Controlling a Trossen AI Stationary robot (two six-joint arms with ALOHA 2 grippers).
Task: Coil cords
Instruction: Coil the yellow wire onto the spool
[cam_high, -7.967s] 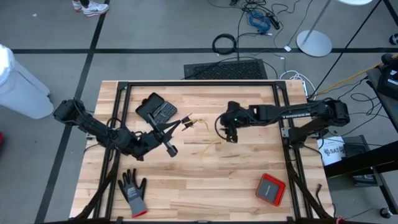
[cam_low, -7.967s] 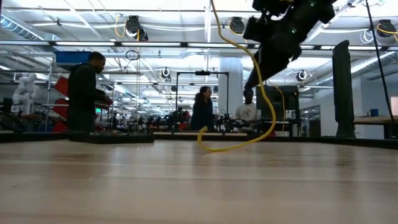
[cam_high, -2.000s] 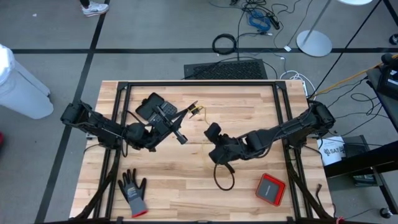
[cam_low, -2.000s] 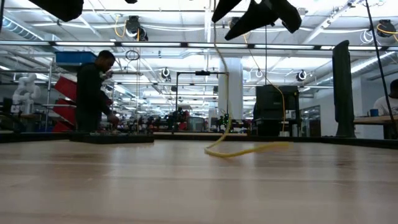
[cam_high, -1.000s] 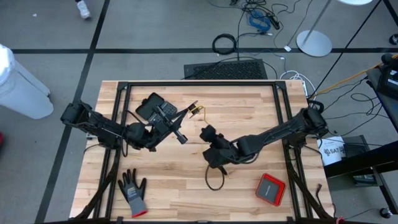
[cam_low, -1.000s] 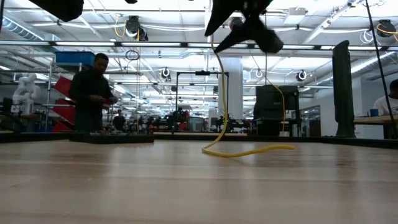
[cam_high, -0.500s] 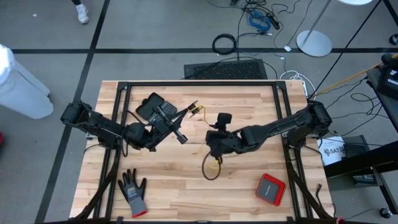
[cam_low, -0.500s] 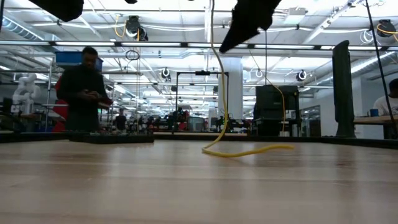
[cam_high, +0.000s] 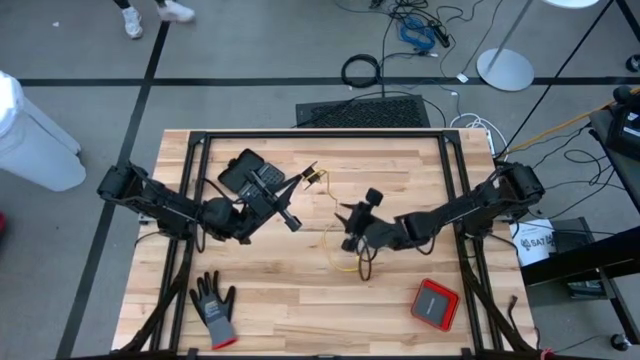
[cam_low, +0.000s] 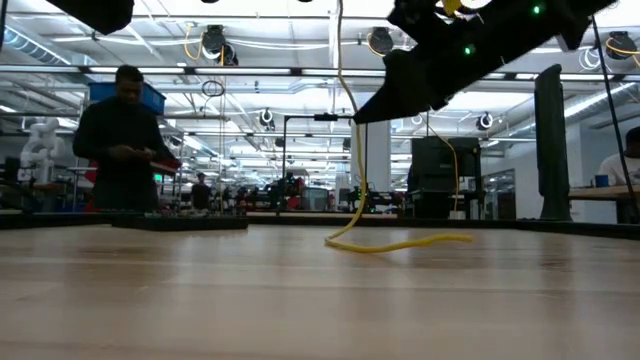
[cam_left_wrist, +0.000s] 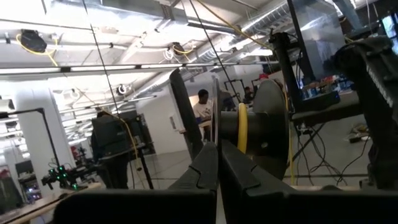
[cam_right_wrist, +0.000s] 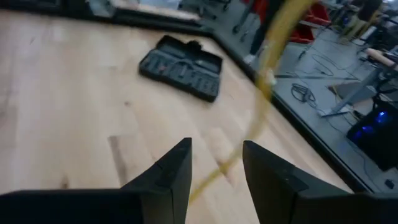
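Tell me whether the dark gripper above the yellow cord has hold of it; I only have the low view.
Observer: No. In its own wrist view the right gripper has its fingers apart, and the yellow cord runs past them ungripped.
Operator: Then what holds the cord up off the table?
Observer: The left gripper. From above it is shut on the rim of the cord's spool, beside the black case.
Operator: How does the rest of it lie?
Observer: From above, it forms a small loose loop below the right gripper, near the middle of the table.
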